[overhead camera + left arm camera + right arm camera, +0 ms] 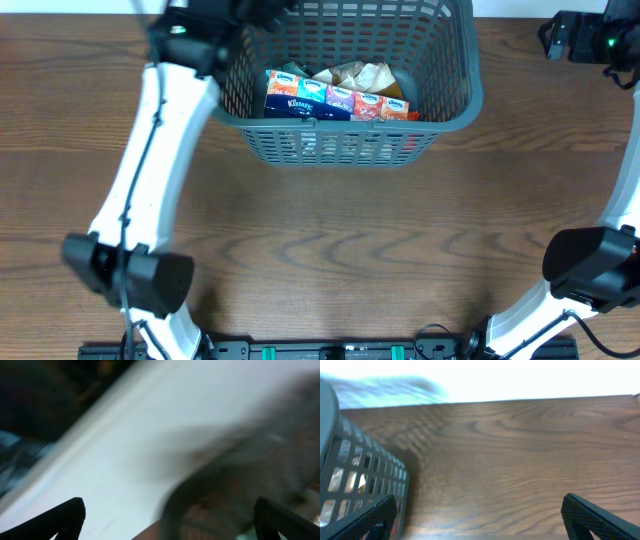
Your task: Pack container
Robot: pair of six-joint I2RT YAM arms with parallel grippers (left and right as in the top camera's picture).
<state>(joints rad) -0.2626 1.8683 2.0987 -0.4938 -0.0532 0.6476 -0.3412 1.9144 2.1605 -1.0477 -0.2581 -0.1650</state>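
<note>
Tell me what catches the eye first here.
The grey basket at the far side of the table, holding a row of colourful tissue packs with crumpled wrappers behind them. The left arm stretches up to its left rim, while the right gripper hangs open over the wood to its right.

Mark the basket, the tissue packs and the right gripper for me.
basket (pixel 400 127), overhead view, front rim.
tissue packs (pixel 335 100), overhead view, middle pack of the row.
right gripper (pixel 477 510), right wrist view, midway between its open fingertips.
</note>
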